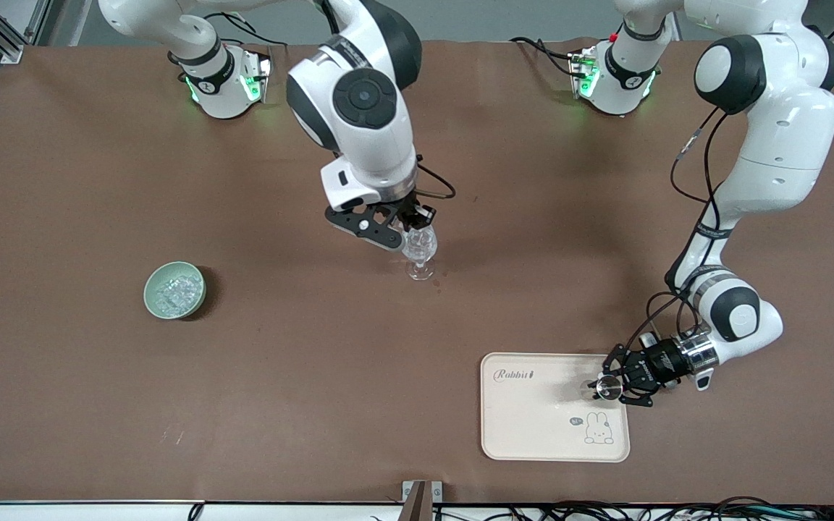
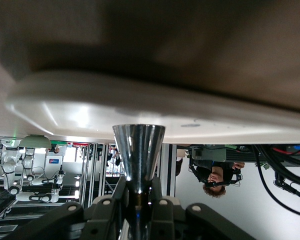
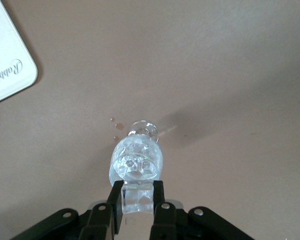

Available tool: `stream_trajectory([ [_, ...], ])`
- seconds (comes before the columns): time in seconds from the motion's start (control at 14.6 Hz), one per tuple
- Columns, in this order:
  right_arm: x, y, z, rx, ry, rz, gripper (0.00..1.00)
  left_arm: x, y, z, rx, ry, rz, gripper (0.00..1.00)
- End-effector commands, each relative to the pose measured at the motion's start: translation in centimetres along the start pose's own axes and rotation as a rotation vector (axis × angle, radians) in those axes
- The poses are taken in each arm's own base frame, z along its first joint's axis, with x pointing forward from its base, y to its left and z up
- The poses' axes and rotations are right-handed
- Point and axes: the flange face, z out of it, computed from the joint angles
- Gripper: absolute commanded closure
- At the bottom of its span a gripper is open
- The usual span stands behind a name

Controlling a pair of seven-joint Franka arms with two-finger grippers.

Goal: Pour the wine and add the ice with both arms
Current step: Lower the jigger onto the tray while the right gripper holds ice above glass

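At frame centre, the right hand (image 1: 408, 226) is clamped on an ice (image 3: 136, 167) chunk directly above the wine glass (image 1: 420, 269), so the drop is straight down. At lower right, the left hand (image 1: 616, 386) grips a metal jigger (image 2: 139, 152) upright over the tray (image 1: 533, 434). More ice fills the green bowl (image 1: 174, 290), centre-left on the counter (image 1: 316, 376).

Count: two arms (image 1: 359, 108) (image 1: 772, 145), one green bowl (image 1: 174, 290) of ice (image 1: 173, 292) chunks, number unclear, one glass (image 1: 420, 253), one tray (image 1: 533, 427), one metal cup (image 1: 609, 387).
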Motion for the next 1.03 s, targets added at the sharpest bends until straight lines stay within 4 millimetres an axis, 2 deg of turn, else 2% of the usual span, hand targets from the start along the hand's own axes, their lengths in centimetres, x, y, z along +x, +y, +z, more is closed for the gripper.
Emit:
stream_trajectory([
  [0.0,-0.8,-1.0,1.5,-0.019,-0.016,0.017,1.00,-0.2,0.5,0.3,-0.021,-0.023,-0.003,0.89],
  [0.07,-0.9,-1.0,1.6,-0.019,-0.017,0.018,1.00,0.3,0.4,0.3,-0.021,-0.021,-0.011,0.79],
  [0.14,-1.0,-1.1,1.8,-0.022,-0.018,0.018,0.99,0.3,0.4,0.4,-0.019,-0.021,-0.011,0.63],
  [0.21,-1.5,-1.3,2.3,-0.029,-0.018,0.011,0.99,0.4,0.4,0.4,-0.018,-0.021,-0.012,0.45],
  [0.27,-1.7,-1.5,2.8,-0.035,-0.020,0.009,0.99,0.2,0.4,0.3,-0.017,-0.019,-0.006,0.20],
  [0.34,-1.7,-1.5,2.9,-0.035,-0.020,0.008,0.99,-0.1,0.5,0.2,-0.016,-0.017,0.009,0.00],
  [0.55,-1.3,-2.2,3.1,0.016,0.004,0.006,0.98,-1.4,0.8,-0.3,0.003,0.004,0.055,0.00],
  [0.62,-1.2,-2.3,3.5,0.013,0.004,0.007,0.98,-1.6,1.2,-1.4,0.031,0.060,0.102,0.00],
  [0.76,-1.2,-2.2,3.5,0.009,0.002,0.006,0.98,-3.5,1.8,-3.6,0.112,0.196,0.231,0.00],
  [0.82,-1.2,-2.2,3.6,0.008,0.002,0.006,0.98,-4.0,2.7,-6.1,0.131,0.248,0.278,0.00],
  [0.96,-1.2,-2.1,3.5,0.004,0.002,0.005,0.98,-4.9,2.7,-8.4,0.238,0.332,0.360,0.00],
])
